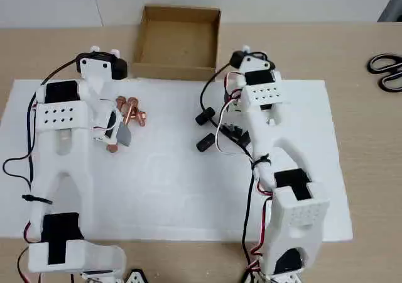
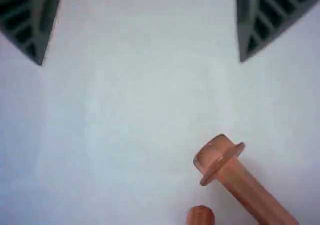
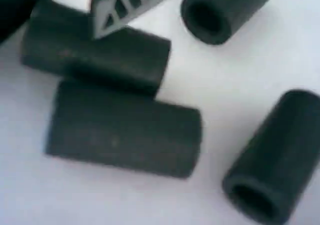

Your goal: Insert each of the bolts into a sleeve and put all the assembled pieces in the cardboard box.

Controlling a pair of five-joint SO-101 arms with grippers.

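Observation:
Several copper bolts (image 1: 130,110) lie in a heap on the white foam sheet (image 1: 163,195), left of centre. My left gripper (image 1: 116,131) hangs just in front of the heap. In the left wrist view it (image 2: 150,20) is open over bare foam, with one flanged bolt (image 2: 235,177) and the tip of another (image 2: 200,216) just short of it. Several black sleeves (image 1: 205,116) are scattered near the middle, and my right gripper (image 1: 233,131) sits low among them. Close under it lie a sideways sleeve (image 3: 125,130), a second (image 3: 95,55) and two with open ends showing (image 3: 220,10).
The open cardboard box (image 1: 176,71) stands at the far edge of the foam, between the arms. Scissors (image 1: 386,69) lie on the wooden table at the far right. Cables run along both arms.

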